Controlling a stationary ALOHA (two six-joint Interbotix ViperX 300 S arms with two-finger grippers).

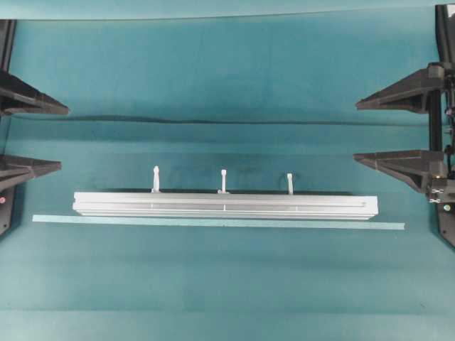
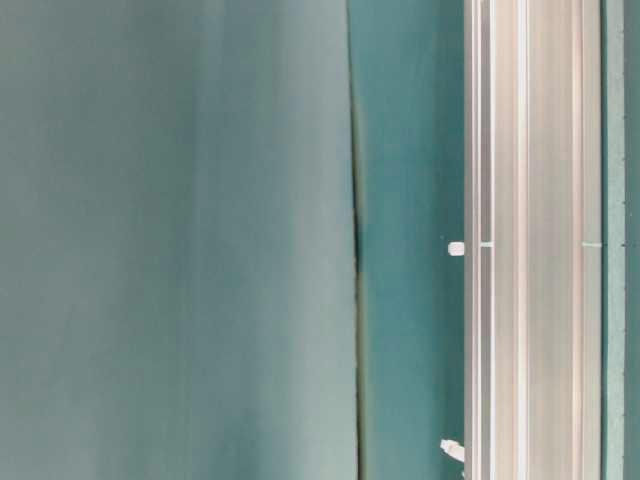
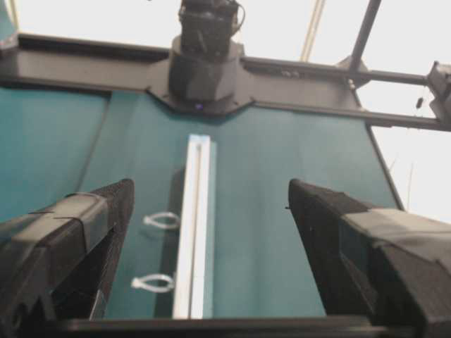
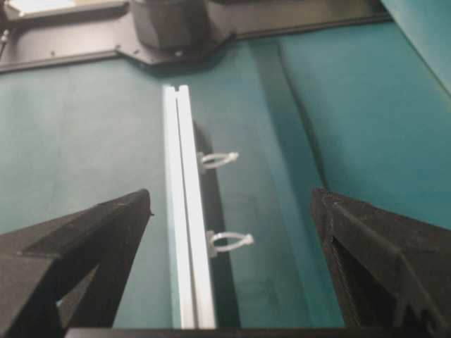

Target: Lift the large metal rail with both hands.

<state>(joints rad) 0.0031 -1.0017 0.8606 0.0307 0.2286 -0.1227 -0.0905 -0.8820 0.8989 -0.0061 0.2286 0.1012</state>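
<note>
The left gripper (image 3: pixel 211 232) hangs with its fingers (image 3: pixel 91 225) spread wide. Between them, the large metal rail (image 3: pixel 194 225) lies on teal cloth (image 3: pixel 282 211), three zip-tie tabs (image 3: pixel 156 283) jutting from its far side.

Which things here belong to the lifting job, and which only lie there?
For the job:
- rail
- left gripper, open, away from the rail
- right gripper, open, away from the rail

Just lying about:
- thin pale strip beside the rail
- teal cloth under everything
</note>
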